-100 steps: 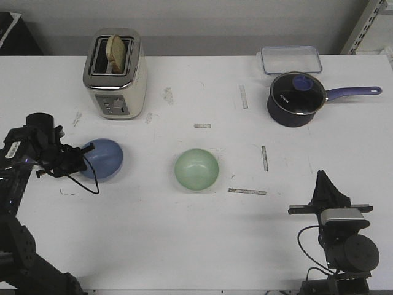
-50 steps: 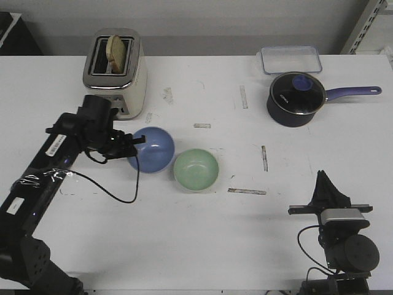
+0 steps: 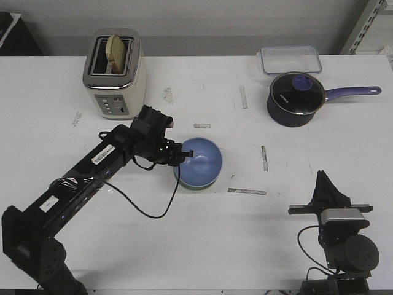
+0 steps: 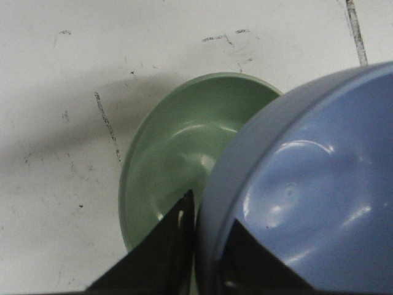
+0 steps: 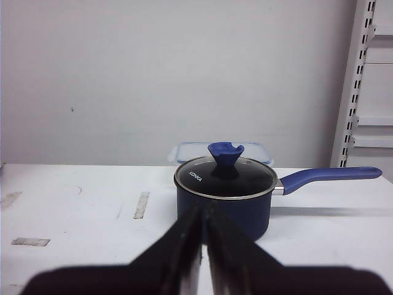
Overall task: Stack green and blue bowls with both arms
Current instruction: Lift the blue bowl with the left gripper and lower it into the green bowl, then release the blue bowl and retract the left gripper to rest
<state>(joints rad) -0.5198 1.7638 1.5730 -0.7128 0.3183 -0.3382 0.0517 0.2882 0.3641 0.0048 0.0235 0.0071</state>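
My left gripper [image 3: 183, 155] is shut on the rim of the blue bowl [image 3: 201, 161] and holds it tilted just over the green bowl [image 3: 182, 182], which is mostly hidden beneath it at the table's middle. In the left wrist view the blue bowl [image 4: 307, 184] overlaps the green bowl [image 4: 178, 166], with the gripper [image 4: 209, 230] pinching the blue rim, one finger inside and one outside. My right gripper [image 3: 323, 184] rests at the front right, far from both bowls. In the right wrist view its fingers [image 5: 203, 224] lie together, holding nothing.
A toaster [image 3: 115, 74] with bread stands at the back left. A dark blue saucepan [image 3: 296, 99] with a long handle and a clear lidded container [image 3: 290, 59] are at the back right. Tape marks [image 3: 247, 191] dot the table.
My left arm has carried the blue bowl rightward from the table's left side to over the green bowl. The right arm has not moved.
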